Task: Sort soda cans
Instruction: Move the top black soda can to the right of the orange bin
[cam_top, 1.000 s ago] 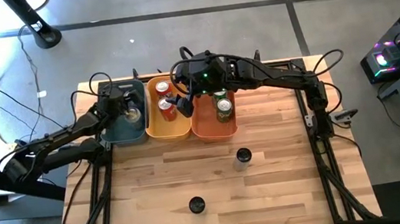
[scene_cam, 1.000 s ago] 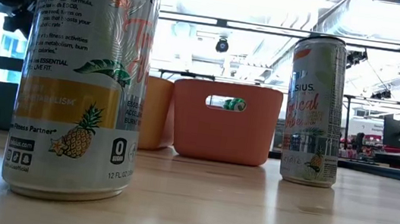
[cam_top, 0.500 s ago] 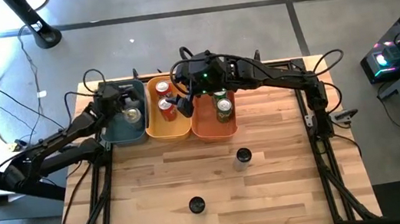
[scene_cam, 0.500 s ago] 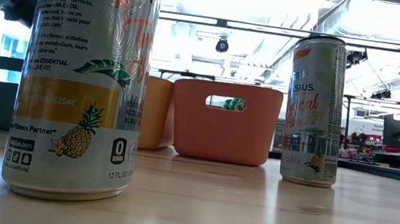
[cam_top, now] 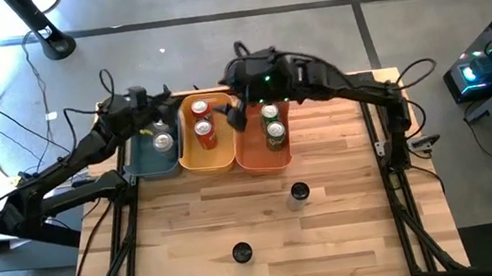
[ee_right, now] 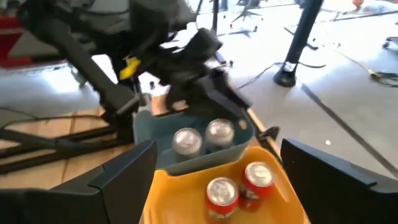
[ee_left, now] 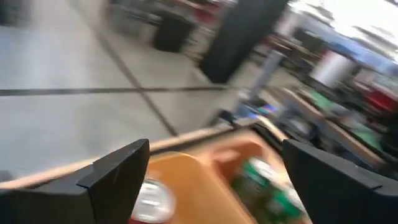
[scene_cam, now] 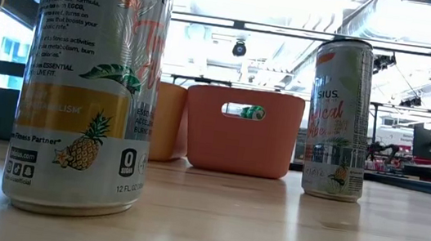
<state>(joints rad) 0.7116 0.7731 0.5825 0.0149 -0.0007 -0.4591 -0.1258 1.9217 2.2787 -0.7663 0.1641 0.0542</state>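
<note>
- Three bins are lined up along the far edge of the wooden table (cam_top: 266, 221) in the high view: a dark teal bin (cam_top: 142, 161), a yellow bin (cam_top: 220, 157) and an orange bin (cam_top: 253, 154), touching side by side.
- Two silver cans (cam_top: 162, 138) are seen standing in the teal bin; in the right wrist view their silvery tops (ee_right: 202, 135) are shown close together.
- Two red cans (cam_top: 203, 124) are held in the yellow bin, one behind the other; both are also seen in the right wrist view (ee_right: 239, 183).
- Two green cans (cam_top: 273, 125) are stood in the orange bin; one is glimpsed through the bin's handle slot in the low view (scene_cam: 251, 111).
- Two black-topped cans are left out on the open table: one (cam_top: 300, 193) just in front of the orange bin, the other (cam_top: 241, 252) nearer the front edge, well apart from the first.
- In the low view these two are shown upright as pale printed cans, one close to the camera (scene_cam: 88, 80) and one farther back (scene_cam: 338, 119).
- The left gripper (cam_top: 132, 101) is raised over the far edge of the teal bin; its fingers (ee_left: 118, 174) are spread wide with nothing between them.
- The right gripper (cam_top: 234, 116) is held above the seam between the yellow and orange bins; its fingers (ee_right: 127, 171) are likewise wide apart and empty.
</note>
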